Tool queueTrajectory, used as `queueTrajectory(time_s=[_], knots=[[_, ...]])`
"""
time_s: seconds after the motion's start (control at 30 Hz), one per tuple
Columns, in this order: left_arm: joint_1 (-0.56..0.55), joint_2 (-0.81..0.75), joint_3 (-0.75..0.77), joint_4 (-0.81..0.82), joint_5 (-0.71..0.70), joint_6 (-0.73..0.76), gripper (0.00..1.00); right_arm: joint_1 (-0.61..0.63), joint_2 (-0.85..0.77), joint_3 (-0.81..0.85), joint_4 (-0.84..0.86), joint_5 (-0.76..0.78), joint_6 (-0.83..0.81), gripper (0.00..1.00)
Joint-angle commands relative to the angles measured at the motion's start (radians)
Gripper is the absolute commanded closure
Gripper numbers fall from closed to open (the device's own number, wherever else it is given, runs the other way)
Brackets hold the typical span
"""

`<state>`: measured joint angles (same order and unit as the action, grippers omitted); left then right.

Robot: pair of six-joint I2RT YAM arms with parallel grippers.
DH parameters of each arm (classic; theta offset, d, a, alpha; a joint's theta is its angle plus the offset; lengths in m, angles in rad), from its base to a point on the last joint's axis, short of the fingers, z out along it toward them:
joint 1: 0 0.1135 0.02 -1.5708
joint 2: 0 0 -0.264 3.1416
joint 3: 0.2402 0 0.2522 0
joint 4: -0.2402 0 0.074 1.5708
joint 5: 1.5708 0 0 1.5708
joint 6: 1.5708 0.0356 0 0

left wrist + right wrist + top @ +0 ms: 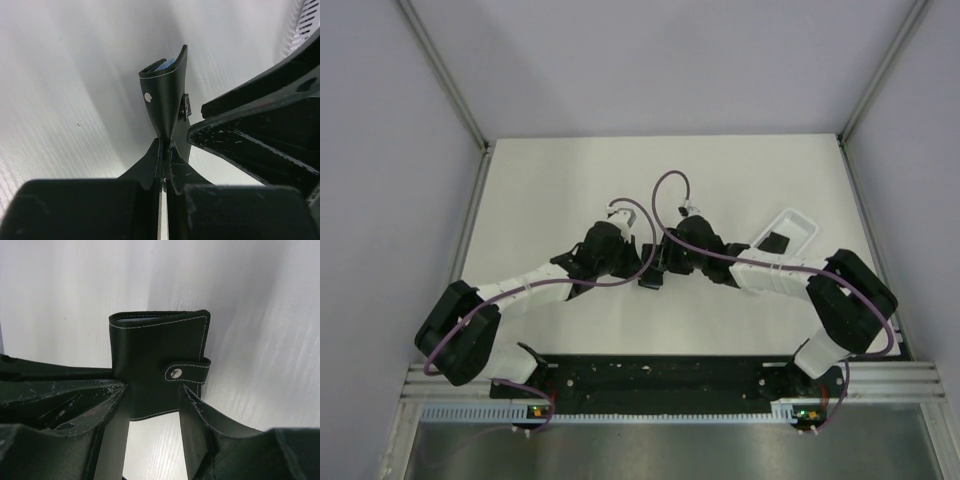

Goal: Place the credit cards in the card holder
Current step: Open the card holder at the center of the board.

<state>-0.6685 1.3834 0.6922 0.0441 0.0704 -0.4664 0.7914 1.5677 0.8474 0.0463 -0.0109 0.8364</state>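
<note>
The card holder (150, 347) is a black stitched wallet with a snap strap, held upright above the table between both arms. My left gripper (165, 142) is shut on its lower edge. The wallet (165, 95) bows open at the top and shows its blue-grey lining there. My right gripper (152, 390) is open, with its fingers (192, 410) spread in front of the wallet's outer face. In the top view the wallet (650, 280) sits under both grippers, left (638, 262) and right (662, 262). One dark credit card (775, 243) lies in the white tray (798, 225).
The long white tray lies at the right, slanted, beside my right forearm. Its ribbed end shows in the left wrist view (307, 25). Purple cables loop over both wrists. Grey walls close the table at the back and both sides.
</note>
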Motion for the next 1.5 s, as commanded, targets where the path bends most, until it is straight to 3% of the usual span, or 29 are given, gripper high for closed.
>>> queueTrajectory(time_s=[0.0,0.37,0.63,0.83,1.47], knots=[[0.001,-0.024,0.020,0.053,0.026,-0.008,1.00,0.006,0.043,0.061,0.029,-0.005,0.018,0.58],[0.003,-0.037,0.017,0.059,0.025,-0.008,1.00,0.008,0.101,0.116,-0.120,0.107,0.049,0.64],[0.001,-0.041,0.018,0.057,0.014,-0.011,1.00,0.008,0.112,0.120,-0.155,0.115,0.050,0.78],[0.001,-0.049,0.018,0.053,0.006,-0.011,1.00,0.008,0.118,0.124,-0.157,0.103,0.049,1.00],[0.003,-0.067,0.007,0.045,-0.040,-0.017,1.00,0.006,0.141,0.134,-0.318,0.196,0.050,1.00]])
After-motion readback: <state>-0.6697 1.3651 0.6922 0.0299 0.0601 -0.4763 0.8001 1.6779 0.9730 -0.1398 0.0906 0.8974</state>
